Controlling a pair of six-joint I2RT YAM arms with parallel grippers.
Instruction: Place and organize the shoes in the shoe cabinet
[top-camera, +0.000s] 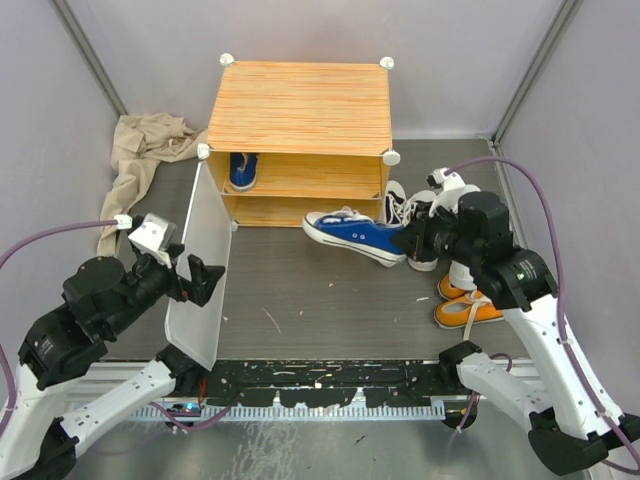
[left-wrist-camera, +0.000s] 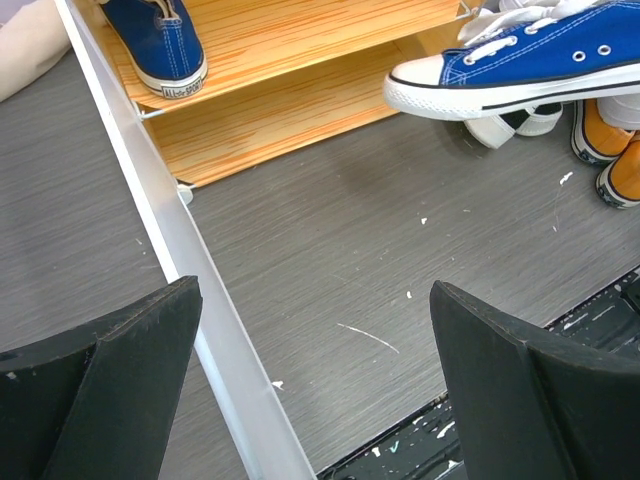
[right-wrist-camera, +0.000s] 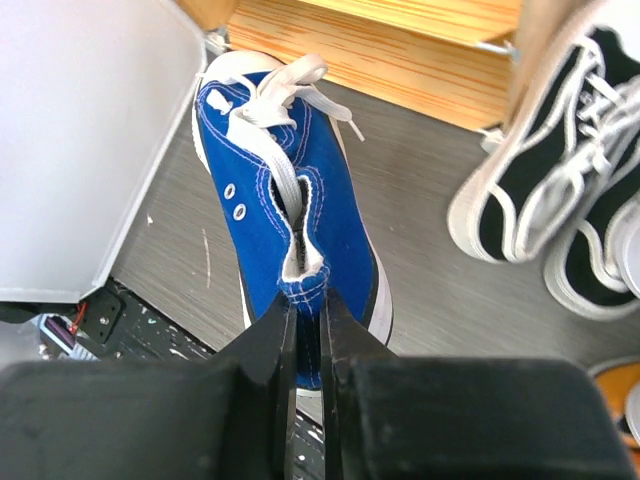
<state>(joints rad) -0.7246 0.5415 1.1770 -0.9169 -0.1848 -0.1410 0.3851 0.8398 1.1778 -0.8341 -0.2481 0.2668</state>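
Two blue shoes are in view. The shelved blue shoe sits at the left end of the upper shelf of the cabinet. The second blue shoe is in front of the lower shelf, toe pointing left. The right gripper has its fingers pressed together on the blue fabric at this shoe's opening. The sole is clear of the table.

The black shoes stand just beside it, at the cabinet's right front corner, and the orange shoes lie nearer the arms, under the right arm. The door is swung wide open toward the left arm. The left gripper holds nothing; its fingers are spread far apart, with the door's edge running between them close to one finger. A beige cloth lies crumpled left of the cabinet.
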